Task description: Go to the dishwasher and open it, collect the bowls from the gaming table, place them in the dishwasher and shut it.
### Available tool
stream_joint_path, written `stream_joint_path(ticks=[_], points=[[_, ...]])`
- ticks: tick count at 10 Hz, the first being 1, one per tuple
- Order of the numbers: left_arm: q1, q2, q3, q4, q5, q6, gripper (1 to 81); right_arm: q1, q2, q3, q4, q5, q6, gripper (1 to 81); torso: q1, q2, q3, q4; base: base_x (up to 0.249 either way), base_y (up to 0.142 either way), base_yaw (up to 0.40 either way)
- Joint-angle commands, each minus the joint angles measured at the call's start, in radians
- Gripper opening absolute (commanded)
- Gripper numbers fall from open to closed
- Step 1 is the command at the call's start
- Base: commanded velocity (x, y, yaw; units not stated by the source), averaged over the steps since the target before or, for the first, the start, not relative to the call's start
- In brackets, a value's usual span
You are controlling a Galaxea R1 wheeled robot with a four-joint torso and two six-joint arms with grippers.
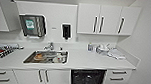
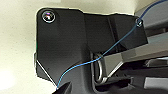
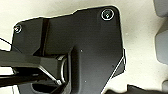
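Head view: dishwasher (image 1: pixel 87 79) beneath the bench (image 1: pixel 90 61) front edge, right of the sink (image 1: pixel 47 57), its dark interior exposed; white drawers (image 1: pixel 117 79) beside it | Left wrist view: pale floor (image 2: pixel 17 50); gripper state cannot be told | Right wrist view: pale floor; gripper state cannot be told.

A pale cream floor (image 2: pixel 17 50) is seen behind the robot's wide dark plate. A thin blue cable (image 2: pixel 82 65) is strung across the plate, passing beside a metal ring (image 2: pixel 98 67) near the jointed bar.
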Motion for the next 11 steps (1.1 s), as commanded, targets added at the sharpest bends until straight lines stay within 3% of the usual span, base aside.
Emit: stream_joint_path(ticks=[1,4,5,6,7,8,9,11], points=[[-0.029,-0.009,0.003,-0.004,0.049,0.004,81.1,0.038,-0.006,-0.005,0.010,-0.053,-0.004,81.1,-0.062,0.096,0.000,0.000,0.000,0.000,0.000],[-0.029,-0.007,0.003,-0.004,0.049,0.004,81.1,0.040,-0.005,-0.005,0.010,-0.052,-0.004,81.1,-0.133,0.206,0.000,0.000,0.000,0.000,0.000],[-0.029,-0.009,0.003,-0.004,0.049,0.004,81.1,0.038,-0.005,-0.005,0.013,-0.052,-0.002,81.1,-0.092,0.141,0.030,0.000,0.000,0.000,0.000],[-0.029,-0.009,0.003,-0.004,0.049,0.004,81.1,0.040,-0.005,-0.005,0.013,-0.052,-0.002,81.1,-0.109,0.169,0.082,0.000,0.000,0.000,0.000],[-0.029,-0.009,0.003,-0.004,0.047,0.004,81.1,0.040,-0.006,-0.006,0.013,-0.052,-0.002,81.1,-0.115,0.178,0.098,0.000,0.000,0.000,0.000],[-0.029,-0.007,0.003,-0.007,0.046,0.004,81.1,0.040,-0.006,-0.008,0.013,-0.052,-0.002,81.1,-0.119,0.186,0.100,0.000,0.000,0.000,0.000],[-0.031,-0.006,0.003,-0.007,0.046,0.002,81.1,0.040,-0.006,-0.011,0.013,-0.052,-0.002,81.1,-0.122,0.190,0.053,0.000,0.000,0.000,0.000],[-0.031,-0.004,0.003,-0.009,0.047,-0.019,81.1,0.041,-0.006,-0.017,0.012,-0.052,-0.004,81.1,-0.126,0.191,0.082,0.000,0.000,0.000,0.000]])
